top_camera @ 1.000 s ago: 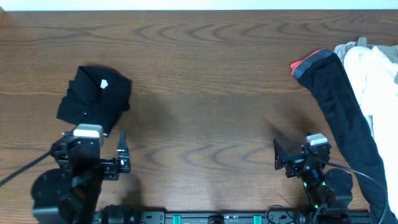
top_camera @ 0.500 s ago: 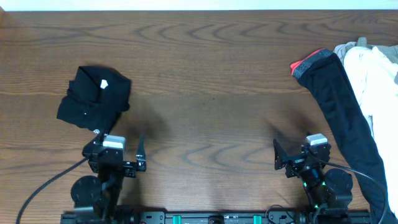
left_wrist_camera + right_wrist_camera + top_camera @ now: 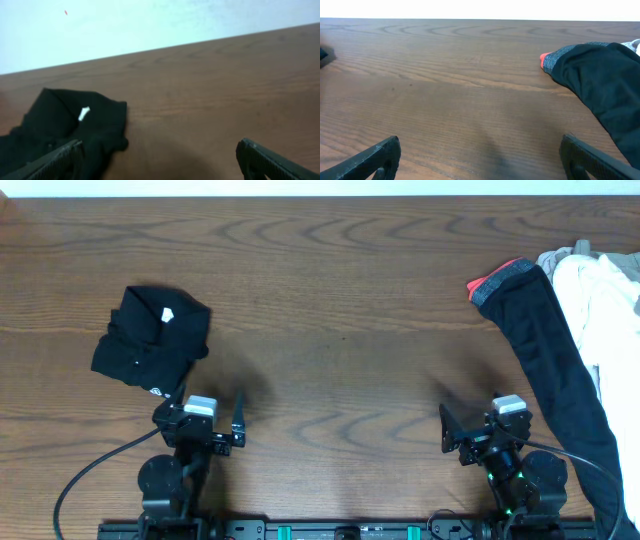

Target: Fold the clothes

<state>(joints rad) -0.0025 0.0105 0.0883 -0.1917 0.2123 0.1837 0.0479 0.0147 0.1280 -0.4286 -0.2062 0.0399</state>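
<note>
Across a brown wood-grain table (image 3: 340, 310), below a pale strip of wall. On the left part: a black T-shirt (image 3: 150, 340), bundled compact with its white neck mark up; looks already folded. Just short of it, slightly right: the left gripper (image 3: 199, 423), jaws wide apart, empty.

At the right edge: a red-edged black garment (image 3: 545, 350), stretched long and unfolded, with a white garment (image 3: 600, 300) heaped beside it. Runs on a diagonal, red hem far and toward the middle, other end near and off to the right.

Low on the right: the right gripper (image 3: 480, 155), fingers spread, gripping nothing. Clearly the nearer arm. From there, forward and rightward to the black cloth; hem ahead, well apart.
</note>
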